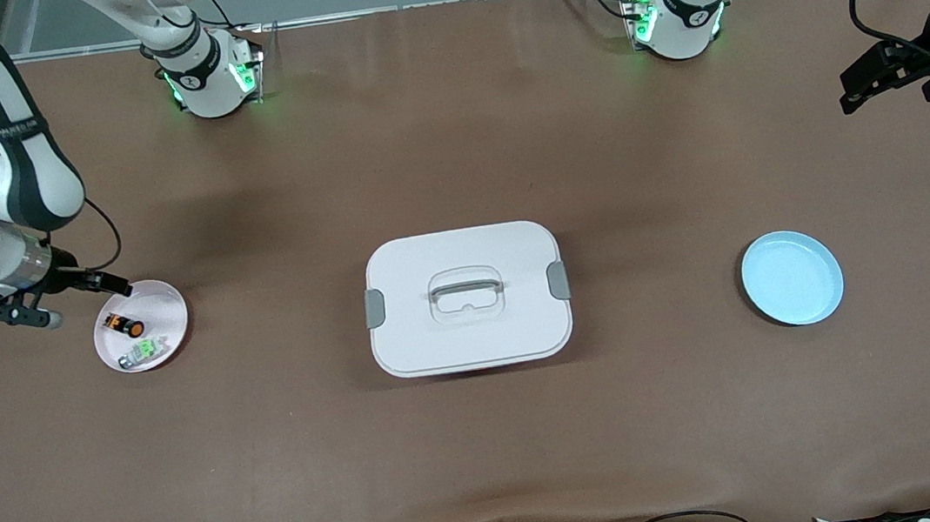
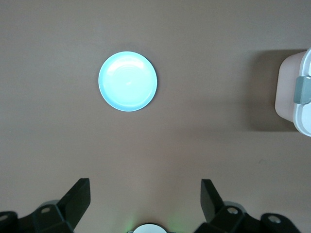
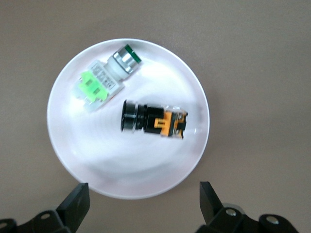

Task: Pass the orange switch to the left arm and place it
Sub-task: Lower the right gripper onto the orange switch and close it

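Box (image 1: 467,297) mid-table between plates; orange switch (image 3: 154,119) beside green switch (image 3: 108,77); both end effectors wide.

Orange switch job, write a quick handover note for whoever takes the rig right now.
Right gripper: jaws open, empty, over the rim of the white plate.
Left gripper: jaws open, empty, waiting over the table's left-arm end.
Orange switch lies on the white plate beside the green switch.
Box mid-table; blue plate empty.
Done: nothing.
Left: grasp, handover clear of the box, placement.
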`<state>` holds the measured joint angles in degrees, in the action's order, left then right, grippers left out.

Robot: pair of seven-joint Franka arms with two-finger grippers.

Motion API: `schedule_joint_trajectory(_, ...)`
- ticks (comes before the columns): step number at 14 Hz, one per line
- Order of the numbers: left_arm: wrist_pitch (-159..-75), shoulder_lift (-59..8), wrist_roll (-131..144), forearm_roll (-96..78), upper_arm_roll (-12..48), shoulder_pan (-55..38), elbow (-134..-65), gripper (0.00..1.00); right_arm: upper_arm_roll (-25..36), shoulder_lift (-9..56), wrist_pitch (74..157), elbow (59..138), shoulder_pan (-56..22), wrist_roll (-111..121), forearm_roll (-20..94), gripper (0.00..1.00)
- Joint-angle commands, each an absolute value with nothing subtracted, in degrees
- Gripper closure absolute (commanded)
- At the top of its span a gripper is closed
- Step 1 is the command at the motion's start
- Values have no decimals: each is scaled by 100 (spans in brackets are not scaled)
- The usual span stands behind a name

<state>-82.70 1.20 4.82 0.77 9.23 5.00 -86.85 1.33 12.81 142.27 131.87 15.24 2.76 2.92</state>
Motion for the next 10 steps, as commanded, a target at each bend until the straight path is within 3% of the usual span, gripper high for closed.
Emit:
schedule_joint_trajectory(1,-8244,105,387,193,940,475,-8613,0,44,1756,14484,12938,1705,316,369,0)
schedule_joint_trajectory(10,-8244,105,387,185,949,457,-8613,0,44,2373,14537,12375,1679,316,888,0)
